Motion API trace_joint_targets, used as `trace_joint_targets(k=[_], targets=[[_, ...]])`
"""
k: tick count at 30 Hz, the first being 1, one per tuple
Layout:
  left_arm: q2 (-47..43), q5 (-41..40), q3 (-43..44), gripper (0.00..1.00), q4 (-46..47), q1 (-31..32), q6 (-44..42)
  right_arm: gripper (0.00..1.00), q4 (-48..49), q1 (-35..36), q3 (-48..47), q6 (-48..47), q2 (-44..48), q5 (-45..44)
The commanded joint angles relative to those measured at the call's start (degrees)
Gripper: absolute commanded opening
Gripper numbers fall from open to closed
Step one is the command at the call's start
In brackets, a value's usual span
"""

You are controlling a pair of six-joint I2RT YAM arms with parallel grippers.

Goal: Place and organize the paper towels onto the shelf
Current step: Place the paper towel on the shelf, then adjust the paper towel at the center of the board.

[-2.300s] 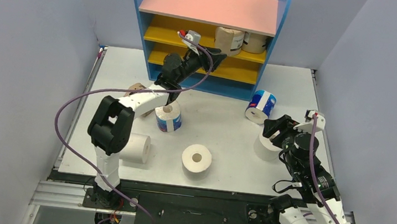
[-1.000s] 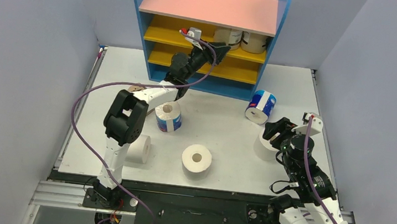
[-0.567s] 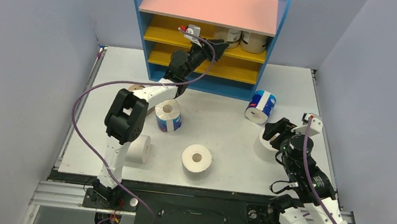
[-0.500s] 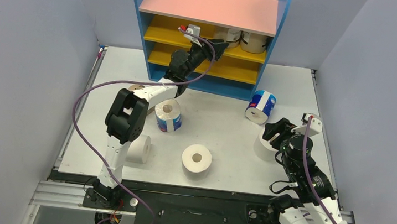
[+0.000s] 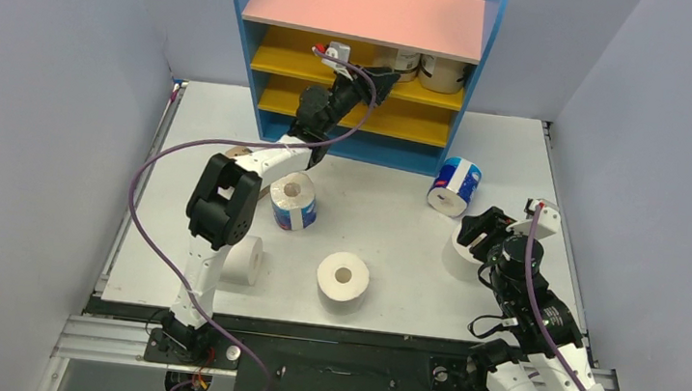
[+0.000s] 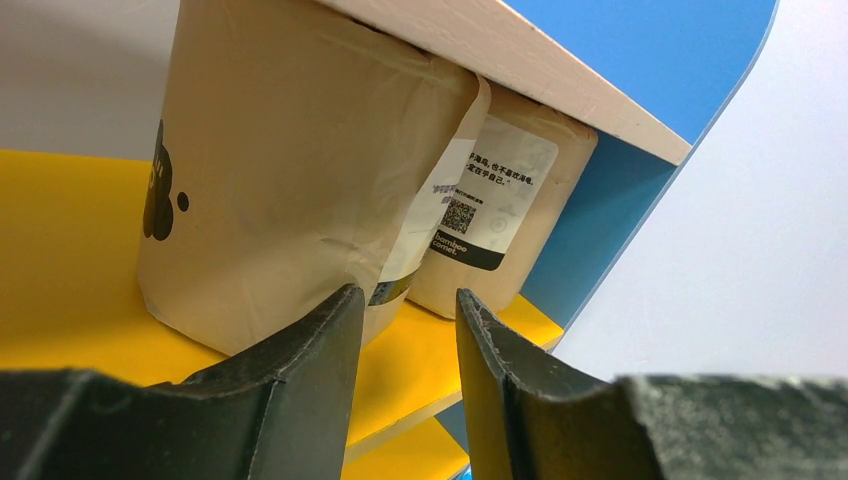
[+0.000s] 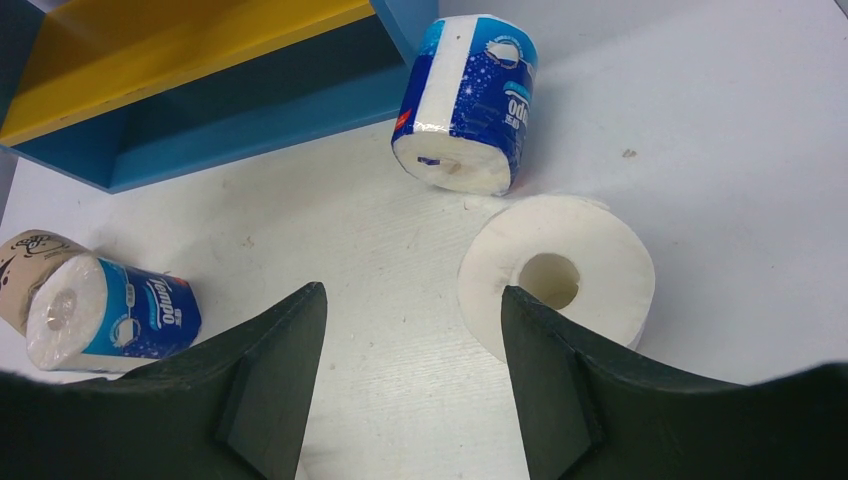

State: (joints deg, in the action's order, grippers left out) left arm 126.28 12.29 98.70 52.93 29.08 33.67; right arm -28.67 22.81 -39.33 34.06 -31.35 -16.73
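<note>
The shelf [image 5: 366,10] stands at the table's back. Two tan-wrapped rolls [image 6: 270,170] [image 6: 495,215] stand side by side on its upper yellow board [image 5: 289,54]. My left gripper [image 5: 385,81] is open and empty just before them; its left fingertip [image 6: 335,310] is at the nearer roll's lower edge. My right gripper [image 7: 412,295] is open and empty, well above the table beside an upright white roll [image 7: 555,280]. A blue-and-white roll [image 7: 465,100] lies beyond it. Another blue-and-white roll [image 5: 294,202], two white rolls [image 5: 343,276] [image 5: 243,258] and a half-hidden tan roll [image 5: 235,155] are on the table.
The lower yellow board [image 5: 418,123] and blue base [image 7: 230,110] of the shelf hold nothing visible. Grey walls close in the table on the left, right and back. The left arm's purple cable [image 5: 144,189] loops over the table's left side.
The left gripper pushed a tan roll farther back on the upper yellow board; the roll now stands beside the other one. The right gripper has shifted only slightly.
</note>
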Motion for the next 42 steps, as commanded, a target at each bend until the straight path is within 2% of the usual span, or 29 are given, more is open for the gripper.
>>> trace_joint_targets(k=[1,8,14,20,24,28,29,30,32,35,39,42], targets=[[0.26,0.31,1.88,0.37,1.09,-0.43,0.09,0.6,2.52,-0.27,0.22,-0.18,0.05,-1.41],[-1.74,0.13,-0.4,0.37,2.69,-0.49,-0.17,0.6,2.56,-0.31,0.05,-0.27,-0.3,-1.2],[-7.26,0.1,-6.69,0.4,6.12,-0.75,0.24,0.6,2.34,-0.35,-0.49,-0.24,-0.36,-0.96],[-17.39,-1.34,-17.38,0.49,8.47,-0.87,0.35,0.61,2.04,-0.3,-1.13,0.4,-0.58,0.06],[-26.89,-5.27,-26.47,0.52,5.94,-0.49,4.24,0.69,2.34,-0.26,-0.78,2.4,-0.88,0.62],[-36.62,-7.94,-32.0,0.54,-6.28,0.54,4.5,0.83,2.11,-0.33,-0.99,6.1,-2.82,1.27],[-38.43,-9.43,-32.83,0.55,-12.77,0.85,2.57,0.85,1.59,-0.27,-1.17,6.85,-3.97,1.57],[-42.4,-12.19,-34.22,0.58,-16.15,1.52,1.5,0.85,1.29,-0.26,-1.47,8.38,-5.08,2.37],[-48.23,-16.61,-36.3,0.65,-30.46,2.25,-0.89,0.86,0.64,-0.39,-1.68,11.09,-6.91,3.31],[-55.75,-22.28,-39.17,0.75,-41.95,2.73,-2.69,0.86,2.52,-0.34,-0.91,12.62,-8.07,4.85],[-66.41,-31.46,-44.34,0.99,-55.37,3.76,-3.81,0.86,8.13,-0.41,2.33,14.97,-7.31,9.1],[-73.1,-36.18,-46.85,0.97,-63.03,4.06,-2.98,0.86,9.8,-0.26,2.8,13.64,-8.12,11.56]])
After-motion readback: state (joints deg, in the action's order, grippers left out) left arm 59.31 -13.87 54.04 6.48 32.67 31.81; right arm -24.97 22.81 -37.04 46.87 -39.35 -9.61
